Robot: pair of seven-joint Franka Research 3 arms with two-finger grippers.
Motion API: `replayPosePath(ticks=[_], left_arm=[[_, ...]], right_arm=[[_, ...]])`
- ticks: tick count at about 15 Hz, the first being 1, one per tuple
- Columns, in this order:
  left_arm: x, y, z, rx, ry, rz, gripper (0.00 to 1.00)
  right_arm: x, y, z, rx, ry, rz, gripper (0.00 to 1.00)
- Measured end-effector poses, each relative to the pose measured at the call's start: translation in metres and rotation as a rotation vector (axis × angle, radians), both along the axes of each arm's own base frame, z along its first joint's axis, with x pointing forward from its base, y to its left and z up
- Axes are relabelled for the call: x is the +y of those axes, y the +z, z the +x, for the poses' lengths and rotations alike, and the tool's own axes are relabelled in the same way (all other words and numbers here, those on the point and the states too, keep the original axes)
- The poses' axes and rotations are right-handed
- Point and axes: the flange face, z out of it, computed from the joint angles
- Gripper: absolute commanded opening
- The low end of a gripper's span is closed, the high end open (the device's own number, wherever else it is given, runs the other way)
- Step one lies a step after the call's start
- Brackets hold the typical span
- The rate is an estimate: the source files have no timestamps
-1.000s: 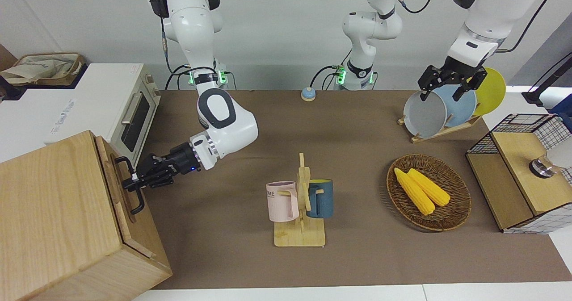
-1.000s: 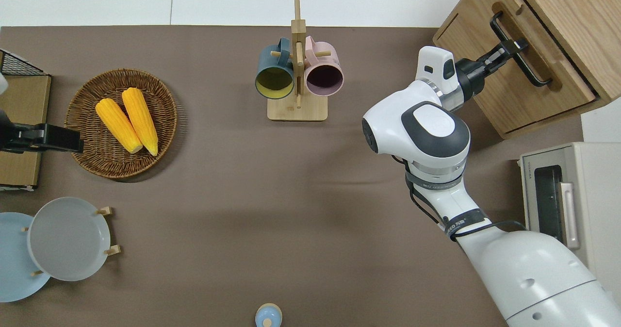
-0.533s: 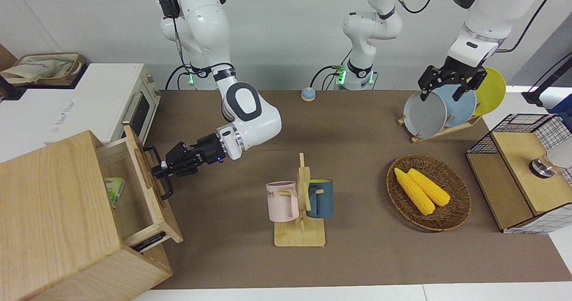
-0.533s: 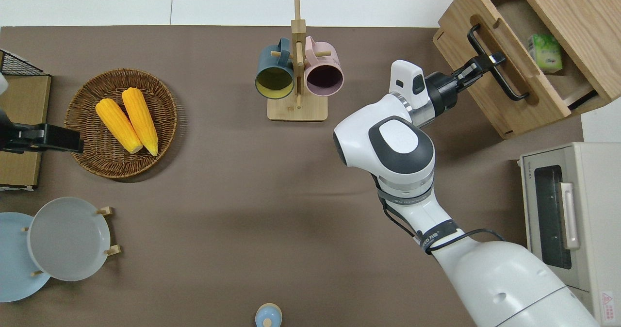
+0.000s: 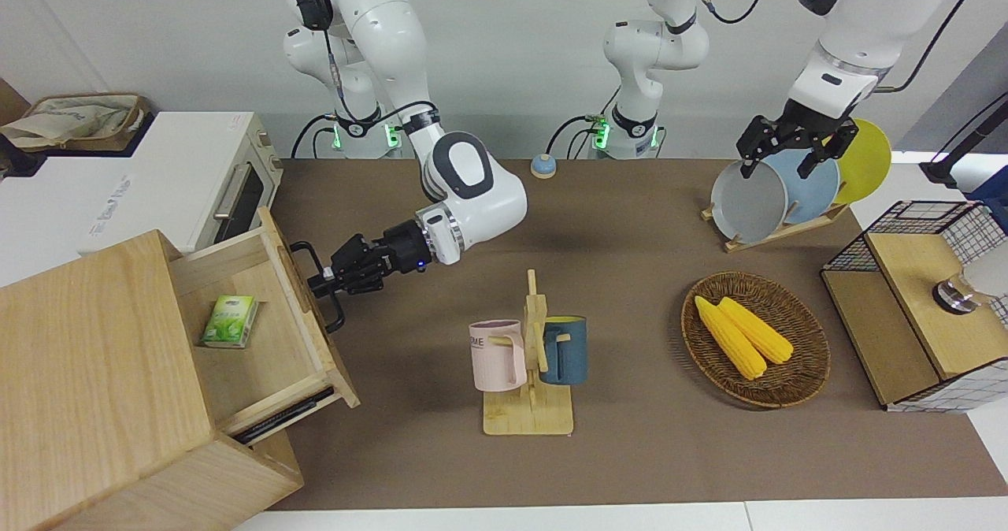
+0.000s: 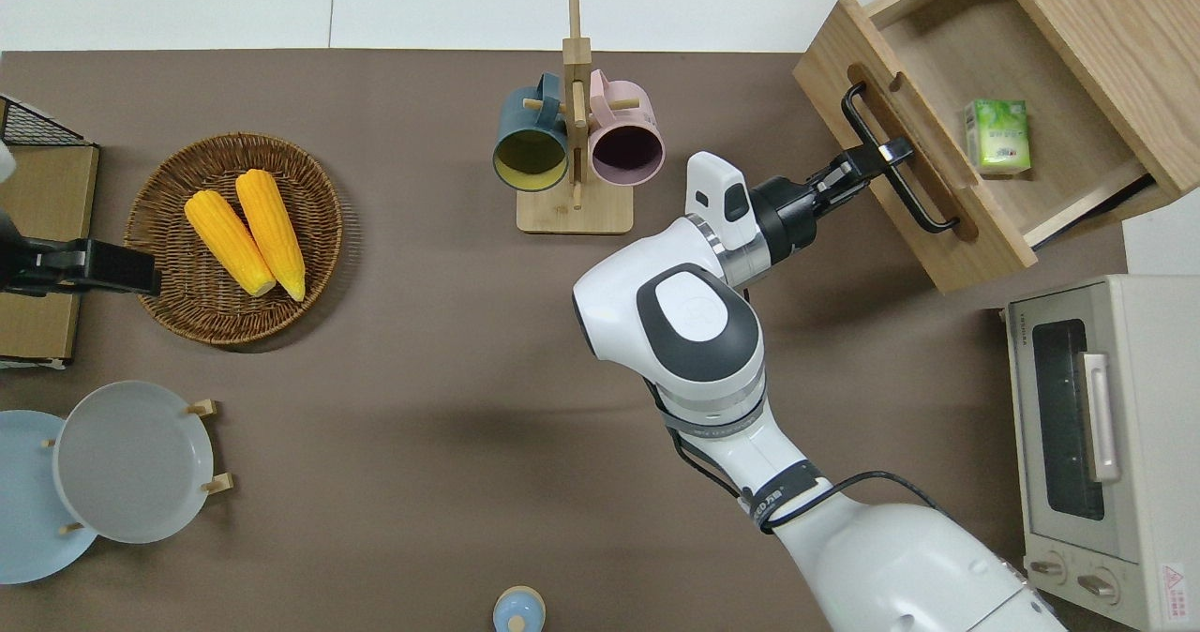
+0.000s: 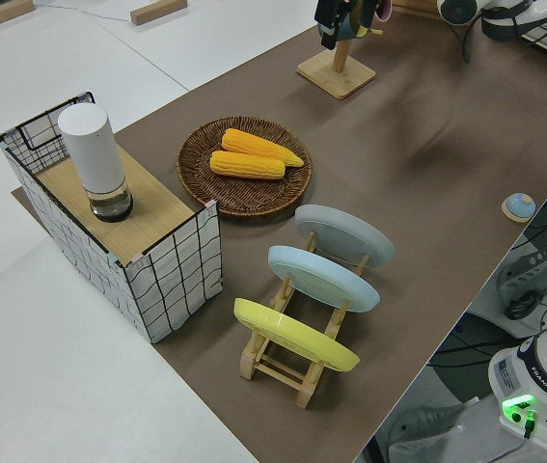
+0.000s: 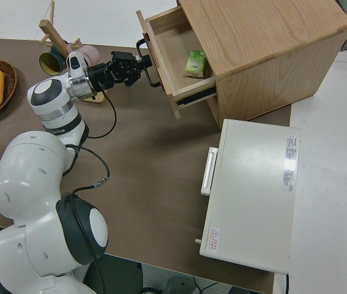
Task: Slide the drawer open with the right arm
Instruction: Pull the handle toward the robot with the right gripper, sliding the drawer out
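My right arm (image 6: 694,323) stretched low toward big wood box, wrist level. Right gripper (image 6: 877,156) clenched on black bar handle (image 5: 319,285) of drawer (image 6: 914,191). Drawer pulled well out of box at right arm's table end; green packet (image 6: 997,135) inside. Left arm parked.

Colours and patterns, worktable

Pale-wood drawer (image 5: 264,342) with black handle (image 5: 317,285); green carton (image 5: 230,321) inside; brown table (image 5: 630,452); yellow corn (image 5: 742,336) in woven brown basket (image 5: 803,381).

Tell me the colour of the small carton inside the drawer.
Green and white carton; clearest in the overhead view.
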Motion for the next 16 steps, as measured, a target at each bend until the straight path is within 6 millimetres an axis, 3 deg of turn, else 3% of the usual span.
replayPosePath(ticks=[12, 16], left_arm=[[0.0, 0.0, 0.0, 0.0, 0.0, 0.0, 1.0], [0.0, 0.0, 0.0, 0.0, 0.0, 0.0, 1.0]], right_arm=[[0.075, 0.0, -0.048, 0.008, 0.027, 0.001, 0.0], [0.09, 0.0, -0.057, 0.009, 0.04, 0.0, 0.0]])
